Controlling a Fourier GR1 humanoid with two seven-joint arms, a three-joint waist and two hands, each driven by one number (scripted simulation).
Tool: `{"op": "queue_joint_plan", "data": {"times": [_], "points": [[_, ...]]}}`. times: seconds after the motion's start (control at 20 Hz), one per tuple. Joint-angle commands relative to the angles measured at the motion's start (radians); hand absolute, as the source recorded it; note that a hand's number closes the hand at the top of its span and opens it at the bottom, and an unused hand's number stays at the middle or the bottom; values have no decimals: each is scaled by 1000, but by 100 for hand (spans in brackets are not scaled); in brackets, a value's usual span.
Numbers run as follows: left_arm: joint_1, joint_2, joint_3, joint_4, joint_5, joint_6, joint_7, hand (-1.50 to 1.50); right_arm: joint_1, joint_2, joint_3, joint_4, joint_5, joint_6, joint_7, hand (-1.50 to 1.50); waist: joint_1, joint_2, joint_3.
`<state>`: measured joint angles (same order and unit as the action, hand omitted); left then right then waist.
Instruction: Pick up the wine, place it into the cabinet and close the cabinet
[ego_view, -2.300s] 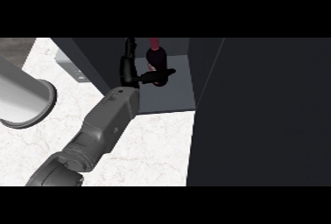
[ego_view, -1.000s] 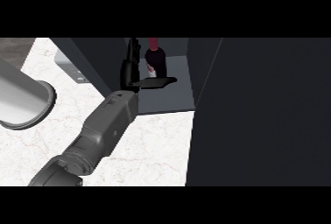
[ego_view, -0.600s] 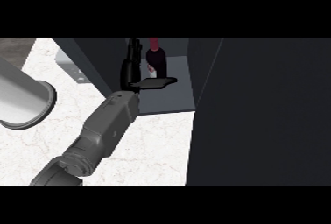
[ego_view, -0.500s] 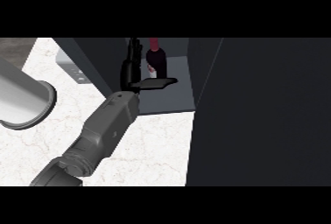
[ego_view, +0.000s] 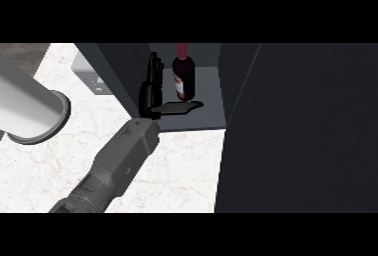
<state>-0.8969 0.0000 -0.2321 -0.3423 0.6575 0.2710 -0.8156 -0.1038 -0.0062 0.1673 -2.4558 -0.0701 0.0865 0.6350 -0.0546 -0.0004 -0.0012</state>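
Note:
A dark wine bottle (ego_view: 184, 80) with a red cap and a pale label stands upright on the grey floor of the open cabinet (ego_view: 203, 122). My left hand (ego_view: 153, 92) is inside the cabinet just left of the bottle. Its fingers are straight and point away from me along the cabinet's left wall. The thumb (ego_view: 177, 107) sticks out to the right in front of the bottle's foot. A narrow gap shows between the fingers and the bottle, so the hand holds nothing. My right hand shows nowhere.
The cabinet's dark door (ego_view: 310, 130) stands open and fills the right half of the view. A large light grey cylinder with a flanged end (ego_view: 26, 102) sits at the far left on the white marble counter (ego_view: 181, 170). A small grey object (ego_view: 91, 76) lies behind the cabinet's left wall.
The left hand, earlier up against the bottle's middle, has let go and slid back toward me. Its thumb now lies lower, by the bottle's foot. The bottle has stayed upright.

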Motion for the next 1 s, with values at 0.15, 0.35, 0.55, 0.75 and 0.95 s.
{"op": "queue_joint_plan", "data": {"times": [0.15,0.35,0.55,0.75,0.95], "points": [[251,0,-290,-356,125,191,38,-150,74,-11,5,-108,21,-4,27,-150,32,-8,1],[348,0,-402,-581,85,333,62,-150,-16,-33,-64,-103,-16,-24,83,-150,56,-9,1],[451,0,-438,-767,-8,416,124,-150,0,-20,-28,-100,20,-39,96,-150,62,-6,1],[595,70,-483,-979,-48,415,160,-150,85,-31,-64,-62,-16,17,-31,-150,61,-4,2],[655,46,-520,-1072,-108,520,206,-150,98,-22,-55,-135,-26,-5,22,-150,55,-3,2]]}}
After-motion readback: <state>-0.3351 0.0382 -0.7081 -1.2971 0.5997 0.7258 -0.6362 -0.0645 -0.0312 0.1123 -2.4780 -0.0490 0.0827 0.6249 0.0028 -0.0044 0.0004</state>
